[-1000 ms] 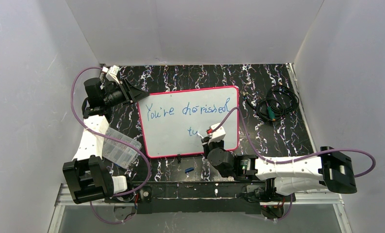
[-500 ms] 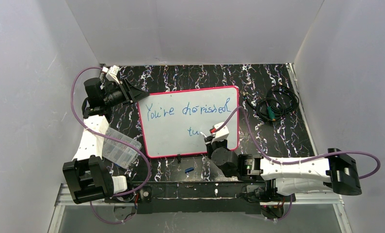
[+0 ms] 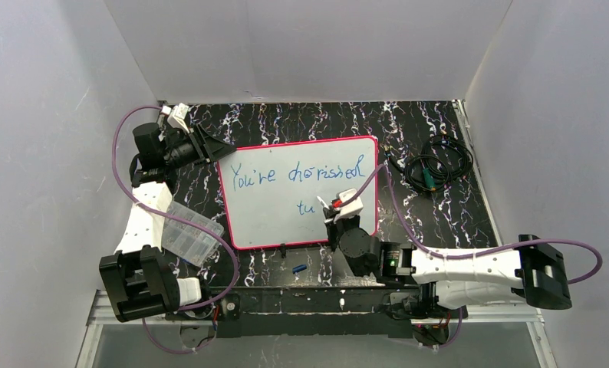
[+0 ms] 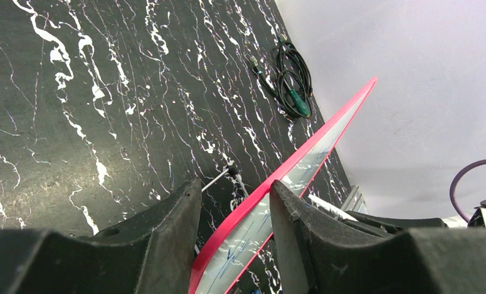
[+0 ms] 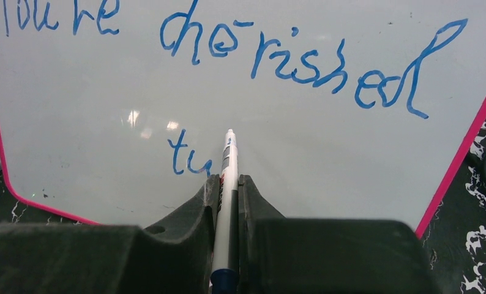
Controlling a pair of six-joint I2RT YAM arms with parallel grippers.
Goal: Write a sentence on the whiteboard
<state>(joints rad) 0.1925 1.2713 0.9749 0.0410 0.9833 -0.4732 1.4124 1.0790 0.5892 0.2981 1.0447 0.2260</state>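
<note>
From above, the whiteboard (image 3: 271, 222) lies mid-bench (image 3: 286, 123), and the sentence (image 3: 297, 175) so far reads "You're cherished tu". Left wrist: the left tool (image 4: 232, 187) pinches the board's pink rim. Right wrist: the right tool (image 5: 228, 179) is clamped on a marker (image 5: 229, 147), its tip beside "tu".

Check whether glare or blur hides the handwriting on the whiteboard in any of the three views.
Right wrist: two small bright reflections sit on the whiteboard left of the marker tip, off the sentence, which is sharp. Top external: even light, writing small but legible. Left wrist: board seen almost edge-on, so its strokes are barely visible.
</note>
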